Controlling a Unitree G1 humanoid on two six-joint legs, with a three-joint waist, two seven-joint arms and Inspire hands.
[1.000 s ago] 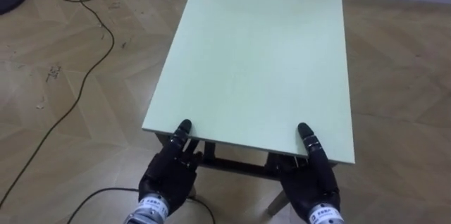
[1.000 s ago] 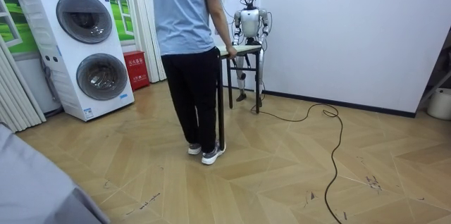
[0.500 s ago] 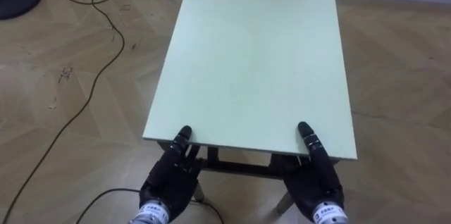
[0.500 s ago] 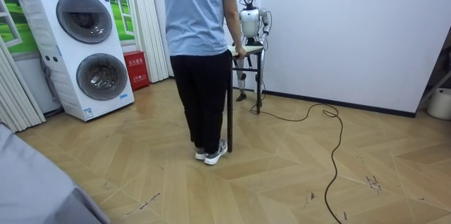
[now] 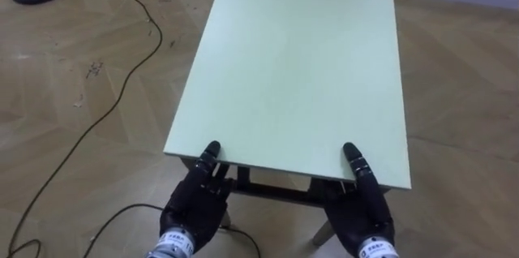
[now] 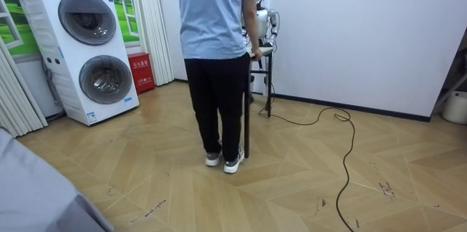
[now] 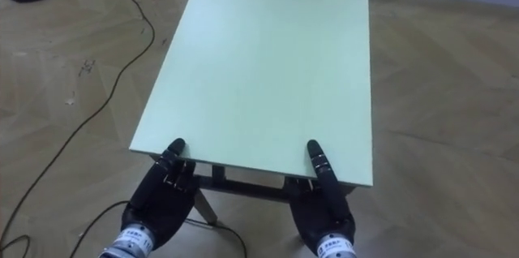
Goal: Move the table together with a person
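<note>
Table [image 5: 292, 71], pale green top, up off the floor between robot and person [image 6: 215, 42]. Meets the left hand [image 5: 195, 205] and the right hand [image 5: 361, 213] at its near short edge, one by each corner, both coming up from below. Cannot tell clamped from merely propping, with most of each hand tucked under the top. Keeps the same place against both hands as a second ago. Shows the wooden floor and the cable [image 5: 122, 79] shifted across the eye views instead, a sign of camera and table travelling together. Appears in the room view carried further toward the room view's right, along with the person holding the far end, now standing almost squarely in front of the robot by the white wall [image 6: 350, 35]. Points to a carry well under way, with no sign yet of setting down. Calls next, at a guess, for matching the person's pace and keeping the top level.
</note>
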